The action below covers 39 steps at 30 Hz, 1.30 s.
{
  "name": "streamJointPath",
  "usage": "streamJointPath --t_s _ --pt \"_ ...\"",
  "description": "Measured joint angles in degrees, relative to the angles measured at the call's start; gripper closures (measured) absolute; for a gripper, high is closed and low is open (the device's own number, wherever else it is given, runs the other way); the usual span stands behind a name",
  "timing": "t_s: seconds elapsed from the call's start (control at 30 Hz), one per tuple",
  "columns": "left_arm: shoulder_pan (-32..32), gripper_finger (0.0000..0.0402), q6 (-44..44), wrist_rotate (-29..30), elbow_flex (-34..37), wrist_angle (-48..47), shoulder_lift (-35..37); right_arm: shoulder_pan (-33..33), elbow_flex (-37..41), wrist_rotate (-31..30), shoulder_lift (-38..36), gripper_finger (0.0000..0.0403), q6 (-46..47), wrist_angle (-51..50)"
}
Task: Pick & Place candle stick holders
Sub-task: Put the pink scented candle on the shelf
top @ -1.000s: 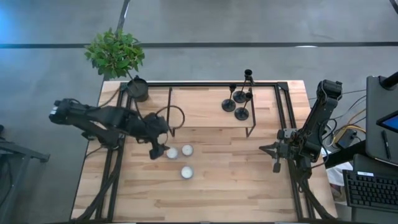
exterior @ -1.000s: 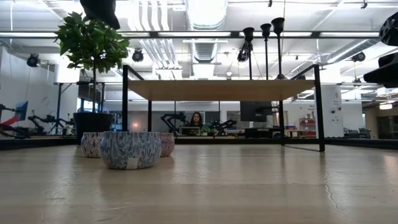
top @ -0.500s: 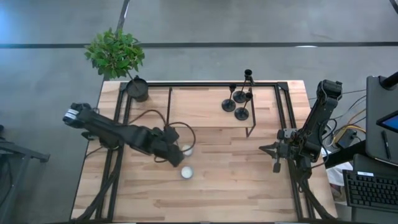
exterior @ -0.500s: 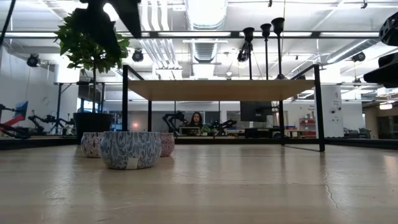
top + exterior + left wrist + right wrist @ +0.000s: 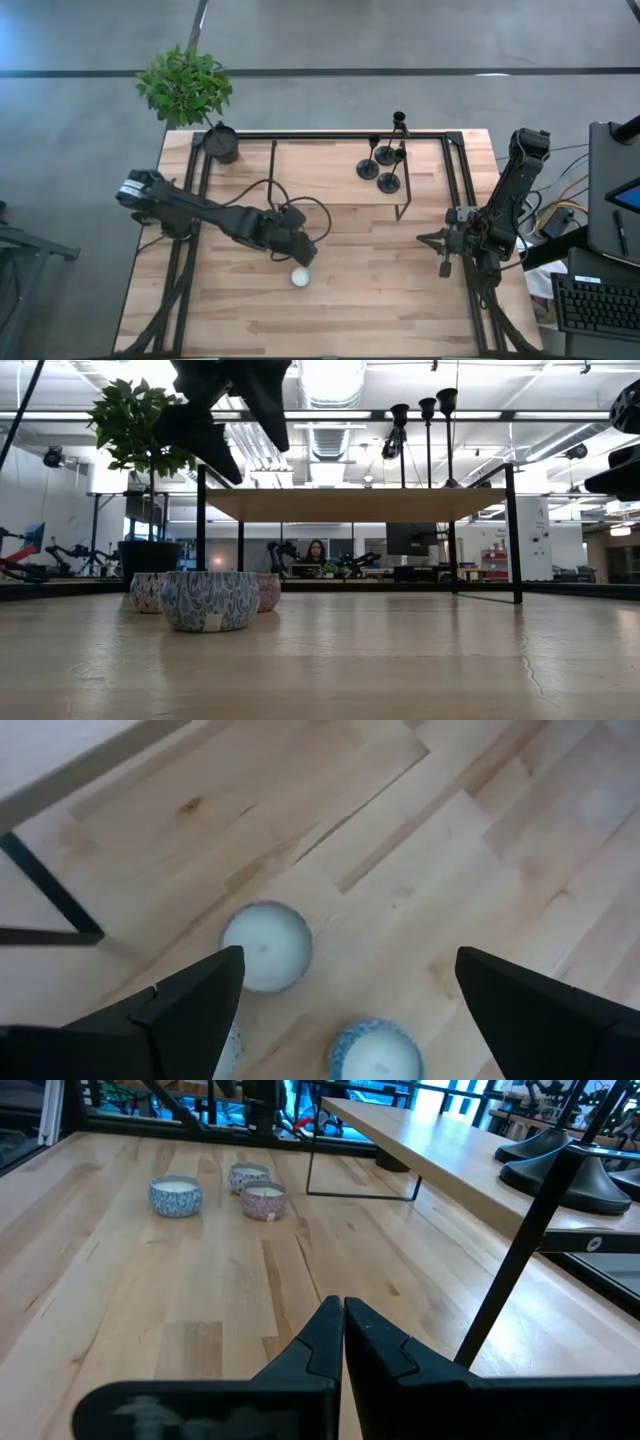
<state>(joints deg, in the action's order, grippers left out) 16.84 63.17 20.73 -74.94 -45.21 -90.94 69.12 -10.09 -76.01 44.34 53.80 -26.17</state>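
Left hand moved rightward over tealights, fingers spread

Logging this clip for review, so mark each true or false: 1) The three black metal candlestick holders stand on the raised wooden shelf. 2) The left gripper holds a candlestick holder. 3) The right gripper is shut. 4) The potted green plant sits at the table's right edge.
1) True: the three black metal candlestick holders stand on the raised wooden shelf.
2) False: the left gripper is open and empty, above the small white round tealight candles.
3) True: the right gripper is shut, empty, at the table's right side.
4) False: the potted green plant sits at the far left corner.
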Motion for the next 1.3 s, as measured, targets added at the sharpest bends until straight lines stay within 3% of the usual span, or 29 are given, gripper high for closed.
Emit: streamJointPath --t_s 0.23,0.43,1.3 --pt "-0.99 0.0029 -1.81 -1.77 0.17 -0.85 -0.70 0.02 0.00 0.00 0.00 0.0394 0.00 0.00" --pt "-1.81 0.0004 -2.19 -3.76 0.22 -1.29 -0.70 0.02 0.00 0.00 0.00 0.0394 0.00 0.00" --pt "-2.25 0.0003 -7.80 -4.47 0.31 -1.46 -7.80 0.02 0.00 0.00 -0.01 0.0394 0.00 0.01"
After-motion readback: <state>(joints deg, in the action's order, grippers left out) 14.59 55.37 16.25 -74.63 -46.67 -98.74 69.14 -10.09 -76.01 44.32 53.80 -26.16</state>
